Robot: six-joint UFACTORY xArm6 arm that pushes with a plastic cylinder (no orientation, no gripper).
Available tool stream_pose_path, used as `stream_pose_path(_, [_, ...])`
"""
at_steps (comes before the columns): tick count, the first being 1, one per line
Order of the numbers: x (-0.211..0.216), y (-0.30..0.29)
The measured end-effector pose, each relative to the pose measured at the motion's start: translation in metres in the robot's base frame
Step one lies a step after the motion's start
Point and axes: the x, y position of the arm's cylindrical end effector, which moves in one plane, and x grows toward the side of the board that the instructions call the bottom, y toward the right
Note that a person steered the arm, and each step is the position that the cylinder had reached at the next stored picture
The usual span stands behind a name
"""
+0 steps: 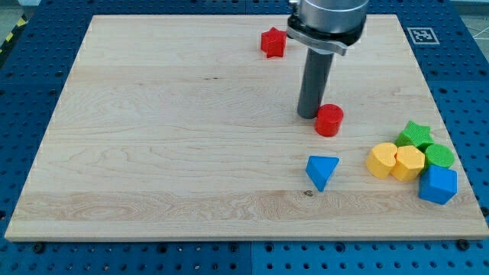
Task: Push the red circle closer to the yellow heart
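Observation:
The red circle (pixel 329 120) lies on the wooden board (pixel 168 137) right of centre. My tip (pixel 308 115) stands just to its left, touching or almost touching its upper left side. The yellow heart (pixel 381 160) lies lower right of the red circle, a short gap away, at the left end of a cluster of blocks.
The cluster at the view's right holds a yellow hexagon (pixel 409 163), a green star (pixel 415 135), a green round block (pixel 439 156) and a blue cube-like block (pixel 438 185). A blue triangle (pixel 322 171) lies below the red circle. A red star (pixel 273 43) lies near the view's top.

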Motion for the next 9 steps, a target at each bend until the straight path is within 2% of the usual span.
stream_pose_path(6, [0.015, 0.038])
stream_pose_path(9, [0.036, 0.011])
